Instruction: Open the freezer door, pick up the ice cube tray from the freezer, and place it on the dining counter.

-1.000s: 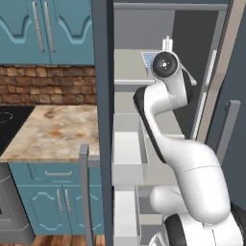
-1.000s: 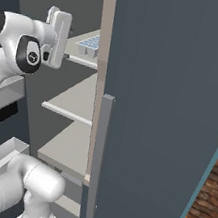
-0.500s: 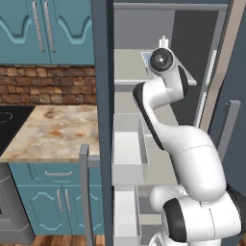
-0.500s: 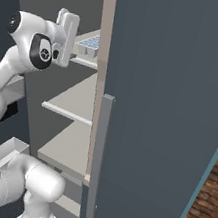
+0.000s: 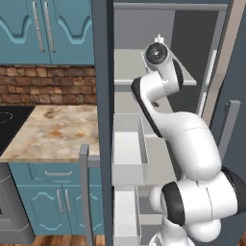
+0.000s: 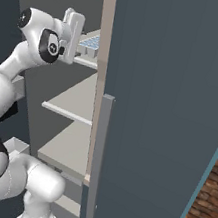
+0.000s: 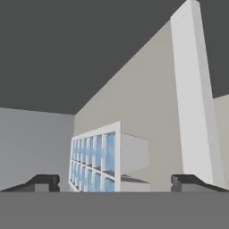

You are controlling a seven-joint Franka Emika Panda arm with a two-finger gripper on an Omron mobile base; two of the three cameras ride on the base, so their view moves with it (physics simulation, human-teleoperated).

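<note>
Matt slate-grey panels are seen on the freezer door. The ice cube tray appears as smooth white plastic with pale blue cubes. Rough brick backs a marbled stone counter.

Home kitchen: teal cabinets, brick backsplash, marbled tabletop, black cooktop, open freezer.

White ice cube tray, pale-blue cubes
</note>
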